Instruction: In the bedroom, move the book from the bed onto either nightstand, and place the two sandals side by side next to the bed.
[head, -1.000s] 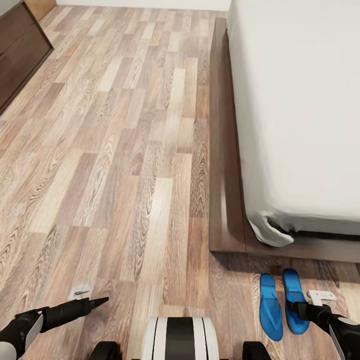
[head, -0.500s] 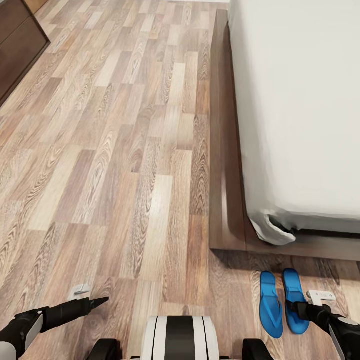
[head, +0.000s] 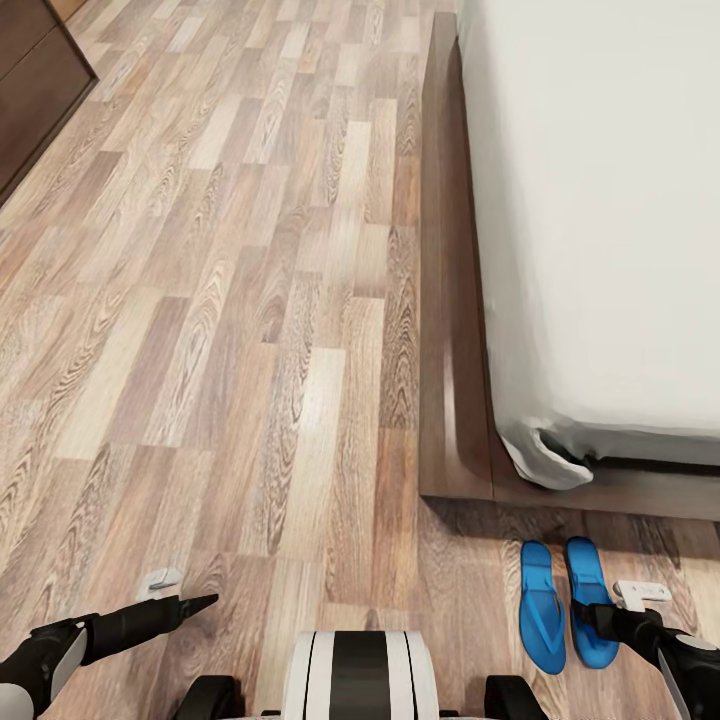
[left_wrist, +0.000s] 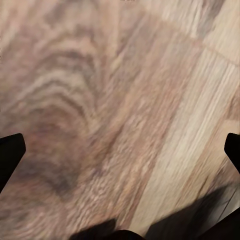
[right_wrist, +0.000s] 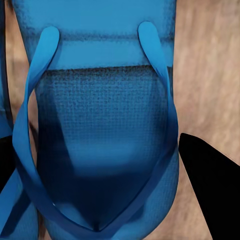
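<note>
Although the book is nowhere among these pictures, the head view puts the other task things plainly: two flat bright blue sandals are side by side, the left-hand sandal on the brown wood-plank floor (head: 250, 330) and the right-hand sandal (head: 588, 595) held in the right gripper, nearly parallel and just beyond the foot corner of the large low bed (head: 600, 200) with its dark brown wooden frame and pale grey-white mattress. That pairing looks like the arrangement the task asks for, but the sandal part is not done while one is still held. The right gripper (head: 600, 618) grips the right-hand sandal, its dark fingers overlapping the blue sole; the left gripper (head: 190, 605) points forward over bare planks, well apart from everything. A dark brown cabinet (head: 35, 90) sits at the far left, and the robot's white-and-black trunk (head: 360, 675) shows low in the middle. Nothing stands between the robot and the bed's side.

From the left wrist view, the left gripper's black fingertips (left_wrist: 10, 152) stand wide apart over empty wood grain, holding nothing.

From the right wrist view, one blue sandal (right_wrist: 100, 150) lies directly below, straps towards the camera, with the other's edge beside it. The black fingertips press on both sides of the first sandal, so the jaws grip it.
</note>
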